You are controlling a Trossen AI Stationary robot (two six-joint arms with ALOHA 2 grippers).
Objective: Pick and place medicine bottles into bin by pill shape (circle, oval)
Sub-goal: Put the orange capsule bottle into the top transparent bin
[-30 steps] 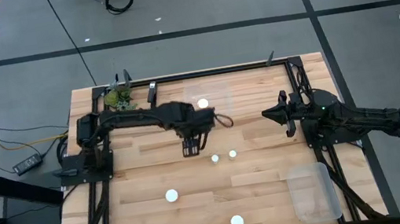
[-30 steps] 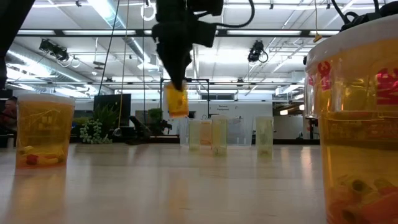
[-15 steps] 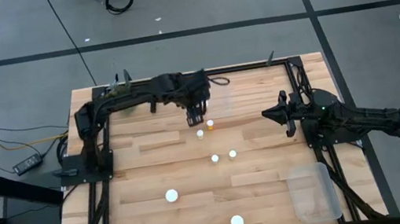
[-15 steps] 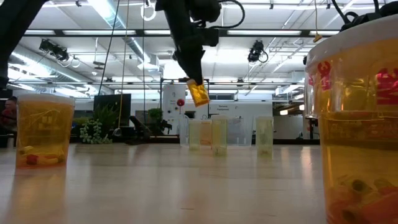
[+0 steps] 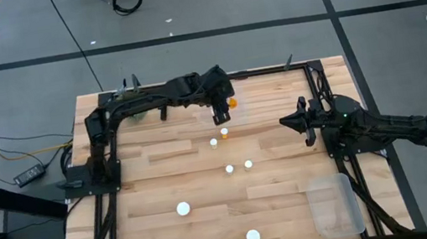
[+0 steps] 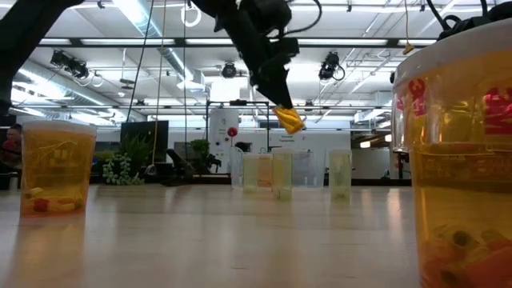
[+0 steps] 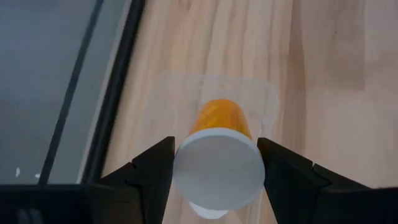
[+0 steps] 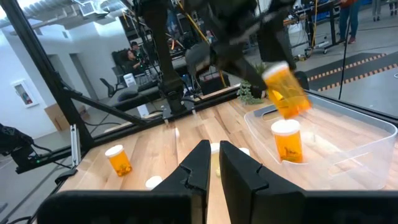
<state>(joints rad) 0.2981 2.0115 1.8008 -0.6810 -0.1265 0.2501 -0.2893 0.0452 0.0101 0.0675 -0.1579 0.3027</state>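
A pale butcher-block table (image 5: 162, 229) with a black frame stands on a grey workshop floor.

Nearest the camera edge, two bottles stand upright well apart, one (image 5: 252, 237) by the front edge and another (image 5: 183, 210) a little further in. A clear empty bin (image 5: 335, 206) lies at the front right corner.

Mid-table a pair of bottles (image 5: 238, 167) stand close together. The right gripper (image 5: 288, 122) waits to their right, its fingers nearly closed on nothing.

Further back, the left gripper (image 5: 226, 101) is clamped on a bottle (image 5: 232, 100) by its round white cap, and the orange body hangs tilted in the air. It hovers over a second clear bin (image 8: 348, 149) at the table's far edge. A capped bottle (image 8: 286, 142) already stands upright in that bin. A green plant (image 5: 128, 105) sits at the far left corner.

The bottles are probably light, stiff plastic, smooth and fairly slick. Their round sides could roll or twist between flat fingers. The cap looks the better place to grip, because it is wider than the body and firm. The bodies are translucent orange cylinders and the bins are thin clear plastic with rounded corners. The pills' shape cannot be made out at the gripper.
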